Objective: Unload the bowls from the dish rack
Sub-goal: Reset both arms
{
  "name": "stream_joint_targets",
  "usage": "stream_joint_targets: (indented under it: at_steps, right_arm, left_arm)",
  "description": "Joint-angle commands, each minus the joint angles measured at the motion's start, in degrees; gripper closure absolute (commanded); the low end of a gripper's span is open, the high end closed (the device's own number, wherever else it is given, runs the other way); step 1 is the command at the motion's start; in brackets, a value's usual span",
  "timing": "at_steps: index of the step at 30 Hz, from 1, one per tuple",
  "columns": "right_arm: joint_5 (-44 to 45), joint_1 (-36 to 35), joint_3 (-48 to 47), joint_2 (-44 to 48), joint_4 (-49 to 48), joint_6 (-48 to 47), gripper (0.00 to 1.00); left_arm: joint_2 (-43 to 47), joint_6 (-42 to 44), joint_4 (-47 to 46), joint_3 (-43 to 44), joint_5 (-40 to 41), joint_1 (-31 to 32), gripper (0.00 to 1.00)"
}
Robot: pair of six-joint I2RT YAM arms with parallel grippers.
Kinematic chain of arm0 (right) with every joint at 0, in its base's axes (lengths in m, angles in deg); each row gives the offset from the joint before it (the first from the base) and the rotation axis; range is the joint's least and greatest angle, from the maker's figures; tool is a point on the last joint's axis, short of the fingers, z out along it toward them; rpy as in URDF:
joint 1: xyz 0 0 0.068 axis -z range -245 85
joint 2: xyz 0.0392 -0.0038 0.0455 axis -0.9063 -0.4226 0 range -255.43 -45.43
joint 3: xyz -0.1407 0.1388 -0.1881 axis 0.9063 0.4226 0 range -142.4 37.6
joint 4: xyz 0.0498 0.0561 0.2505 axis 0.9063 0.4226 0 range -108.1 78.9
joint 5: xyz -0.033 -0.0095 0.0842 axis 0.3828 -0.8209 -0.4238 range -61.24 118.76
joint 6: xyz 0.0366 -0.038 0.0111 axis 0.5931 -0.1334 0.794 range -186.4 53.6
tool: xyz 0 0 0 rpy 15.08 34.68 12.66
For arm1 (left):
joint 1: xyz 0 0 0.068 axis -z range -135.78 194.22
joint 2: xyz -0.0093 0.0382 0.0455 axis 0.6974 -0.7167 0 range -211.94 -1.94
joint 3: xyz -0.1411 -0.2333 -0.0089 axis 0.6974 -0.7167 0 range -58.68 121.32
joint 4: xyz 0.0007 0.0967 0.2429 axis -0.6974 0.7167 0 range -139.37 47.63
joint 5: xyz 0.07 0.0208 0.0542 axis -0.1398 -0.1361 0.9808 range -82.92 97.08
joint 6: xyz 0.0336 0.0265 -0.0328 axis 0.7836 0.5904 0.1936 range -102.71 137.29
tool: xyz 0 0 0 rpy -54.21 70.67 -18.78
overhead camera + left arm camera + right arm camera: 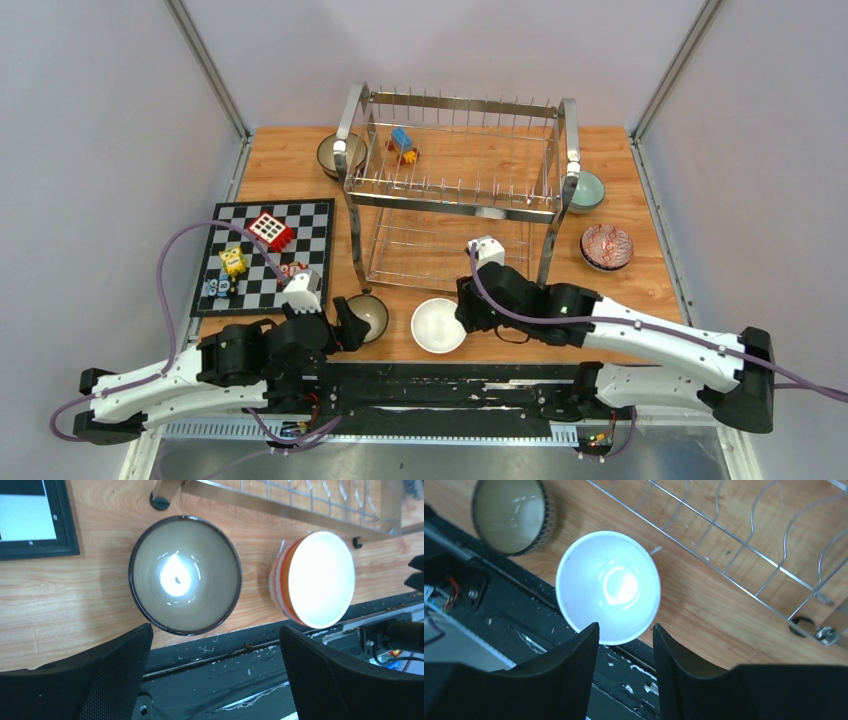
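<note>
Five bowls show in the overhead view, all upright on the wooden surface (pixel 620 300) and none that I can make out in the dish rack (pixel 450 204). A speckled bowl (pixel 335 155) sits by the rack's far-left post, a mint bowl (pixel 587 190) just beside its right post, and a red-patterned bowl (pixel 606 246) near that. At the near edge, a dark-rimmed bowl (pixel 368 315) and an orange-and-white bowl (pixel 438 325) stand side by side, apart. One rack, two tiers; the upper tier carries one cluster of toy blocks (pixel 404 143). One chequered board (pixel 310 225) with a few toys lies to the left. The right jaws stand parted, hovering above the orange-and-white bowl's near rim. The left jaws gape wide, released, holding nothing, by the dark-rimmed bowl. The bowls look like glazed ceramic: stiff, weighty for their size, slick and easily chipped. The rim wall is the likely hold, one finger inside and one outside, set down gently.
</note>
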Motion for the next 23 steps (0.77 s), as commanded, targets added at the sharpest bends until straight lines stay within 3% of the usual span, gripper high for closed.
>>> stream_joint_targets:
  at_steps: [1, 3, 7, 9, 11, 16, 23]
  right_arm:
    - [-5.97, -2.85, -3.23, 4.45, -0.25, -17.58, 0.51]
    - [-7.20, -5.13, -2.96, 6.99, -0.96, -20.14, 0.47]
    - [-7.27, -8.81, -0.33, 12.23, -5.05, -22.35, 0.21]
    - [-6.82, -9.72, 2.39, 14.63, -8.82, -23.48, 0.11]
    - [-4.91, -10.13, 5.95, 17.96, -14.75, -23.48, 0.02]
    - [0.76, -10.14, 11.13, 22.69, -25.32, -22.24, 0.01]
    - [4.38, -10.18, 6.32, 20.87, -20.86, -22.09, 0.01]
  left_arm:
    - [0.15, 4.94, 0.59, 4.24, 4.96, 0.07, 0.00]
    - [-0.42, 6.30, 0.72, 5.75, 6.95, 0.04, 0.00]
    - [-3.34, 10.44, 2.13, 9.94, 13.09, 0.05, 0.00]
    - [-5.93, 16.35, 0.51, 11.81, 13.67, 0.04, 0.00]
    - [-9.79, 16.44, 1.96, 14.06, 16.29, 0.08, 0.00]
    - [-18.45, 12.28, 6.61, 18.68, 21.25, 0.05, 0.00]
    - [-21.24, 12.93, 5.56, 20.34, 20.30, 0.05, 0.00]
